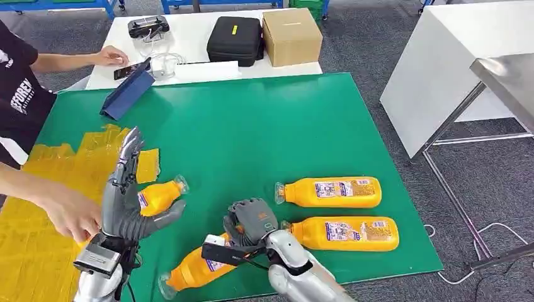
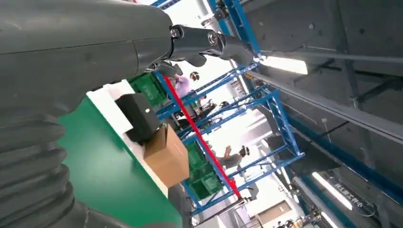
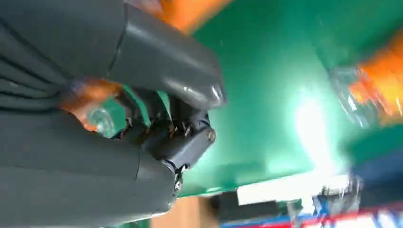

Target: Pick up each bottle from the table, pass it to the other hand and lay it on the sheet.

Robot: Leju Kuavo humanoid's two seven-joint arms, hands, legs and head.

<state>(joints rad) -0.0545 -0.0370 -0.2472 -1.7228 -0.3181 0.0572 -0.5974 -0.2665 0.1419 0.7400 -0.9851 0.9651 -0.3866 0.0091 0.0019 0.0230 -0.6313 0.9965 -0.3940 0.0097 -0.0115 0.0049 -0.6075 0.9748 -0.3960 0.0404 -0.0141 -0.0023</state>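
Orange juice bottles lie on the green table [image 1: 264, 126] in front of me, four in all. Nearest my body, one bottle [image 1: 189, 272] lies tilted at the front edge, its clear cap end toward me; my right hand [image 1: 250, 220] sits curled just beyond its far end. Whether those fingers actually grip that bottle I cannot tell: the head view hides the contact, and the right wrist view is blurred, showing only orange and a clear cap close by my right-hand fingers [image 3: 185, 137].

My left hand [image 1: 126, 195] is raised upright to the left, fingers extended and spread, thumb out to the side, holding nothing. Directly behind it lies a second bottle [image 1: 160, 195], at the edge of the yellow sheet [image 1: 38, 251]; whether it touches the sheet is not clear. A person's hand [image 1: 69, 214] reaches in from the left over the sheet, just beside my left hand.

To my right, two further bottles lie side by side, caps pointing left: the nearer bottle [image 1: 343, 233] just beside my right hand, the farther bottle [image 1: 330, 192] beyond it, both on bare green.

Farther off, a blue folder [image 1: 126, 94] rests at the green table's far left corner. Beyond it stands a white table [image 1: 208, 69] carrying a black case [image 1: 234, 39] and a cardboard box [image 1: 291, 36].
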